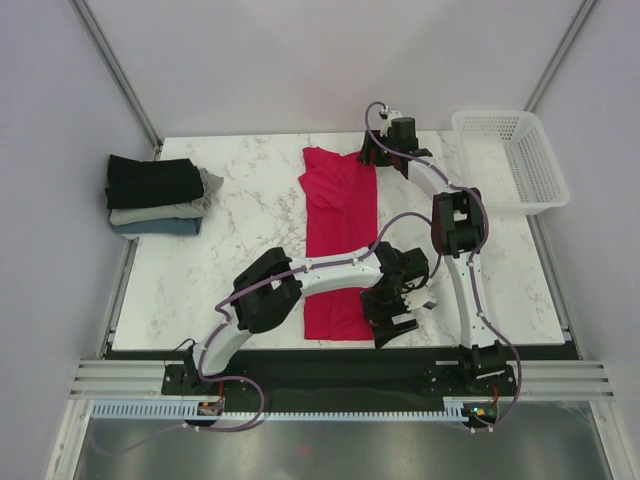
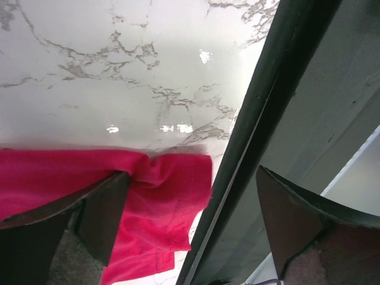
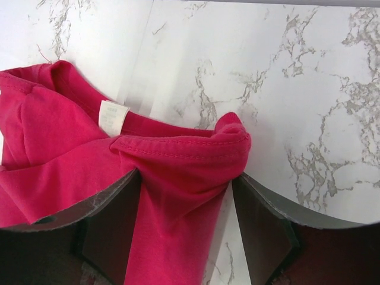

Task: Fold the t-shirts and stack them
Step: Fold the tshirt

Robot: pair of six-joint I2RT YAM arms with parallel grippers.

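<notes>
Crimson t-shirt (image 1: 338,215) partly under the left arm (image 1: 330,268); blue t-shirt (image 1: 160,228) mostly beneath the grey t-shirt (image 1: 165,212).

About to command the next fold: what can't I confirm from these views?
- Top view: the left arm covers the near right corner of the red t-shirt.
- Right wrist view: collar cloth fills the right gripper; pinched or loose is hidden.
- Top view: folded stack too small to count layers.
- Left wrist view: the left gripper covers part of the hem.

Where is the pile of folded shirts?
In the top view, the pile sits on the table's far left corner, well left of the red shirt and across from the basket.
</notes>
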